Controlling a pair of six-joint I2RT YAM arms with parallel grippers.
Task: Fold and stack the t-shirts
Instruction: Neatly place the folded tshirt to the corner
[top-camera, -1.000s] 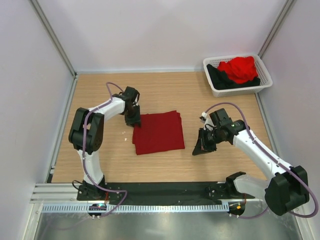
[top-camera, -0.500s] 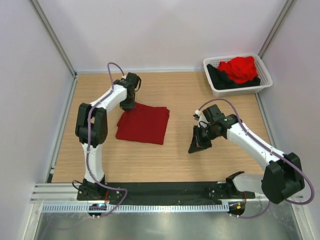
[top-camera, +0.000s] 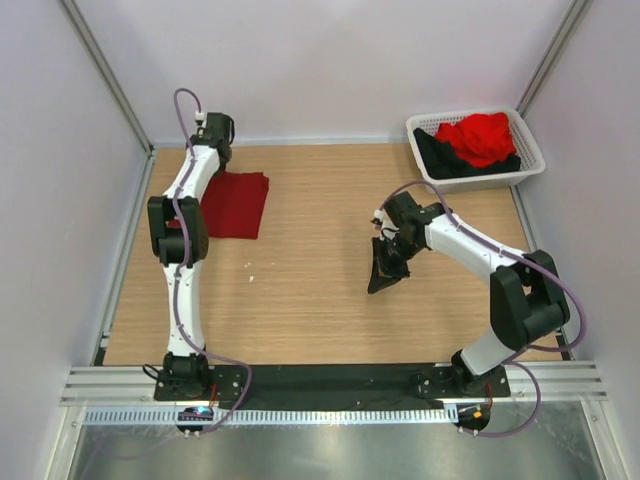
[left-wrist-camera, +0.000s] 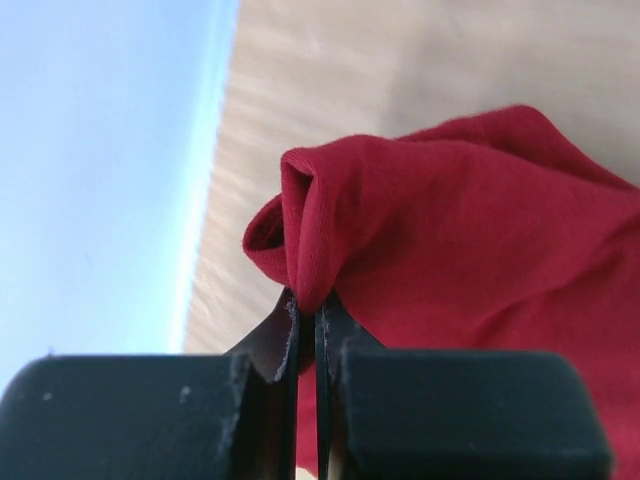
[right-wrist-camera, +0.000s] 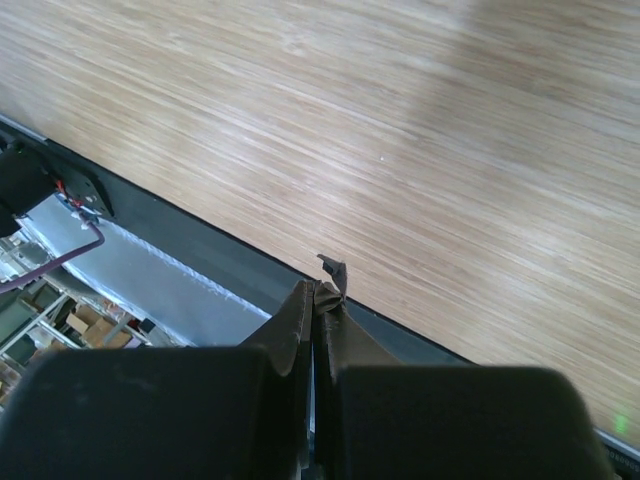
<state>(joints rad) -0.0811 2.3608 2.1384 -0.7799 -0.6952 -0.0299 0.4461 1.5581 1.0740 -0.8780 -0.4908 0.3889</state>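
Surface (top-camera: 320, 300): basket (top-camera: 432, 182) at far-right corner holds bright red t-shirt (top-camera: 480, 138) and black t-shirt (top-camera: 450, 160). Folded crimson t-shirt (top-camera: 238, 205) lies at far-left corner, left pincer (left-wrist-camera: 305, 305) pinching a bunched edge. Right pincer (right-wrist-camera: 318, 290) pressed together, empty, mid-surface. Lower that edge flat before letting go, or the fold bunches.

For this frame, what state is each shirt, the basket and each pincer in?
dark red t-shirt: folded, lying far left.
left pincer: shut on its bunched edge.
bright red t-shirt: unfolded, heaped in basket.
black t-shirt: unfolded, in basket.
basket: upright, holds two shirts.
right pincer: shut, empty.
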